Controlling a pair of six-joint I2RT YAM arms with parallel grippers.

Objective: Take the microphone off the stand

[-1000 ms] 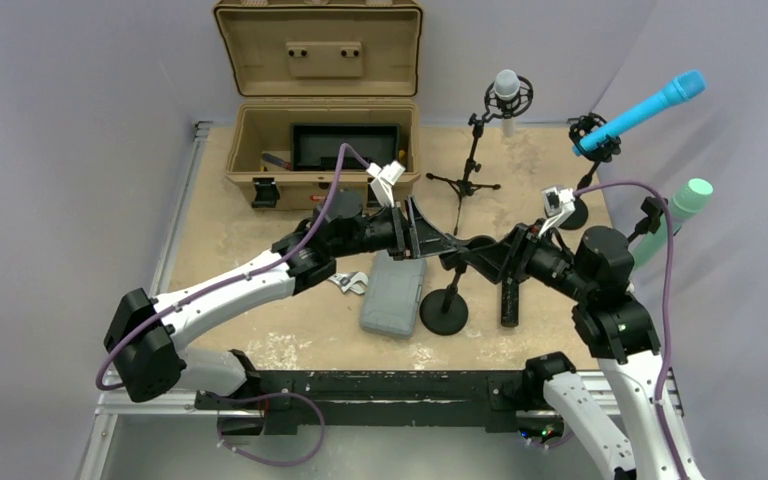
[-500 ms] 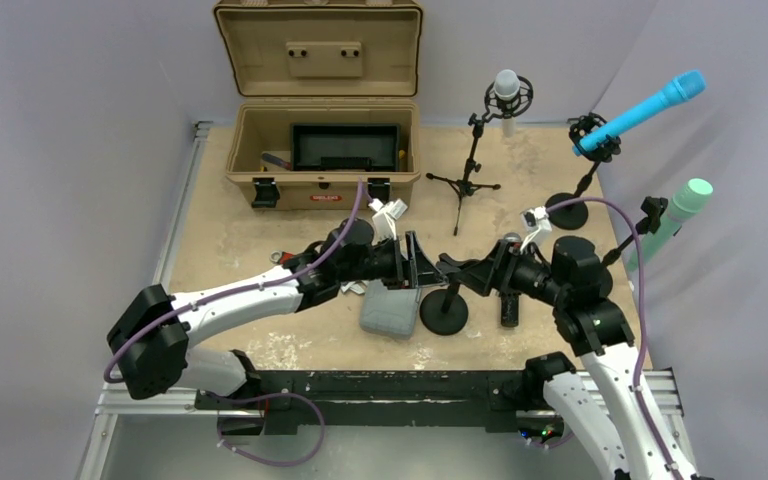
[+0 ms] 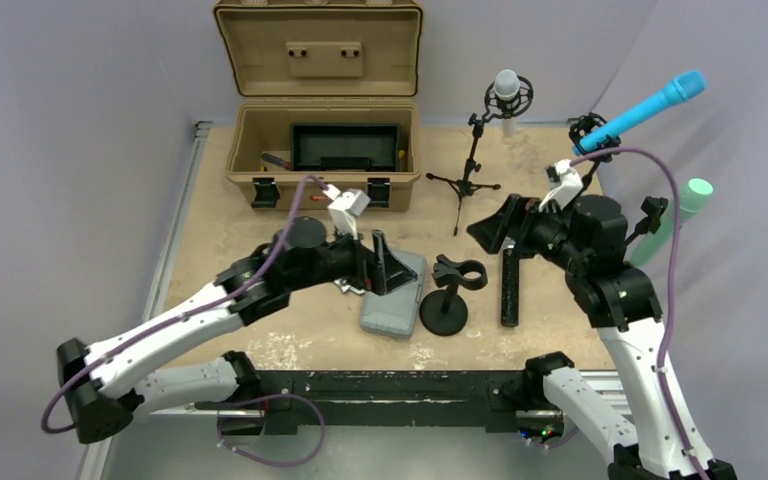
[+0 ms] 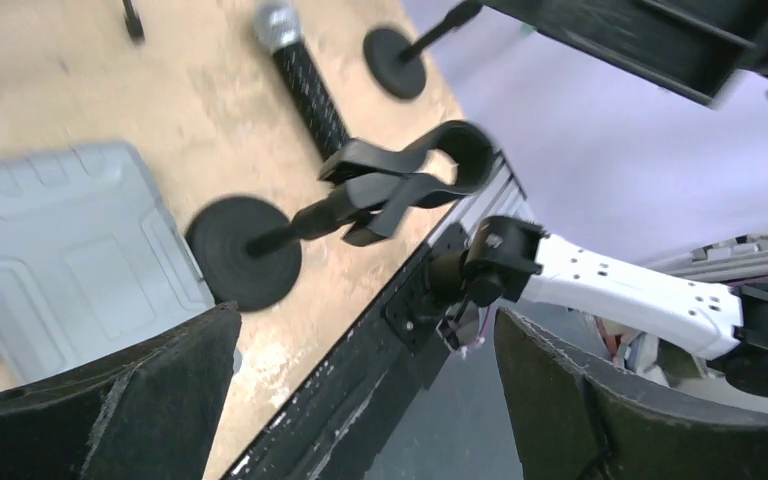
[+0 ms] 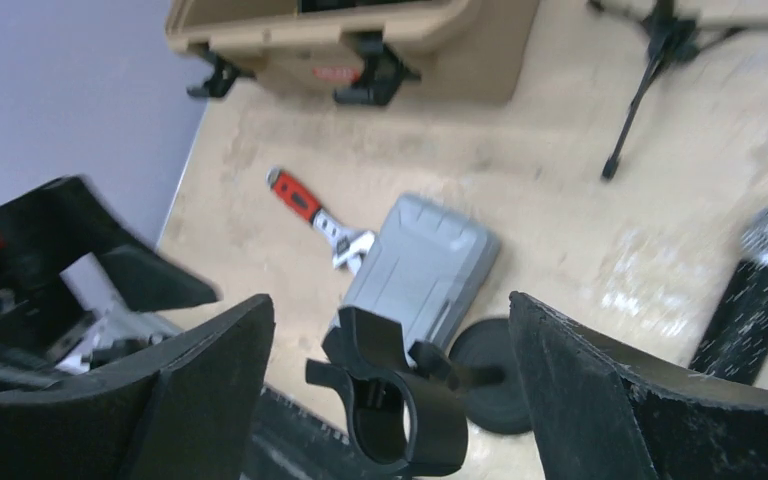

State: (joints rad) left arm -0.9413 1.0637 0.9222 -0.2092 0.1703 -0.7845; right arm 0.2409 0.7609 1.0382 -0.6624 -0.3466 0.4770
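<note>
Plainly, over the tabletop (image 3: 230, 250) I hold nothing: my left hand (image 3: 388, 268) gapes wide above the grey case (image 3: 392, 300), my right hand (image 3: 495, 228) gapes wide at the far right of the stand (image 3: 447, 295). The black microphone (image 3: 508, 285) lies flat just right of the stand's base, and the clip (image 3: 459, 272) is empty. I judge the removal not yet done; next, my right arm goes to grip the microphone on the tripod stand.

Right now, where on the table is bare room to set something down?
Free: the left strip in front of the tan toolbox; the back patch between the tripod stand and the blue microphone's stand. Crowded: centre, around the grey case, empty stand and black microphone.
</note>
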